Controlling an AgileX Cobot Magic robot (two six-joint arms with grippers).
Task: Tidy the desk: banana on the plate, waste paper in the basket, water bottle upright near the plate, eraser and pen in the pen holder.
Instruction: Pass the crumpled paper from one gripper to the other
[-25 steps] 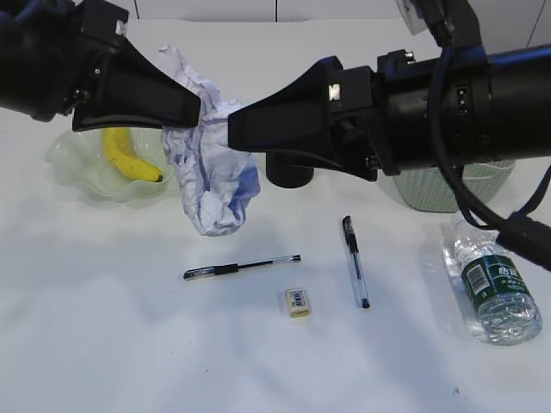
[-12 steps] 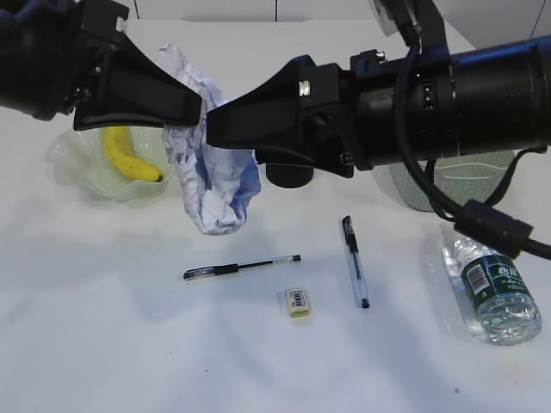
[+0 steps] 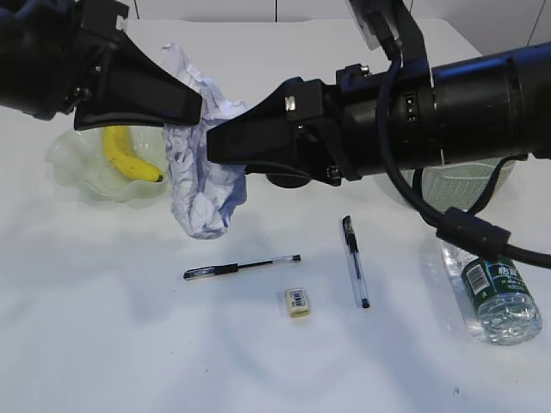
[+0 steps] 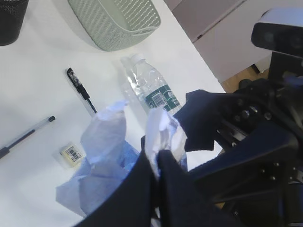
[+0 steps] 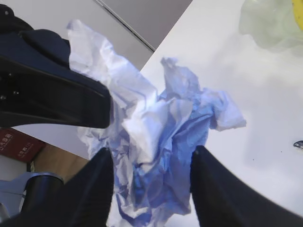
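Note:
The crumpled white-and-blue waste paper (image 3: pixel 202 189) hangs above the table, pinched at its top by my shut left gripper (image 3: pixel 200 107). From the right, my right gripper (image 3: pixel 213 142) reaches into the wad. In the right wrist view its jaws stand apart, one on each side of the paper (image 5: pixel 156 142), with my right gripper (image 5: pixel 151 163) not pressed shut. The banana (image 3: pixel 129 155) lies on the pale green plate (image 3: pixel 69 168). Two pens (image 3: pixel 241 267) (image 3: pixel 355 258) and the eraser (image 3: pixel 298 302) lie on the table. The water bottle (image 3: pixel 495 297) lies on its side at the right.
The grey-green basket (image 3: pixel 456 185) stands behind the right arm, above the bottle. The black pen holder (image 3: pixel 288 179) is mostly hidden behind the right gripper. In the left wrist view the basket (image 4: pixel 113 23) stands at the top and the bottle (image 4: pixel 151 92) below it.
My right arm has moved left until its jaws straddle the hanging paper, and the jaws have narrowed. The paper looks more bunched. The left gripper has stayed put.

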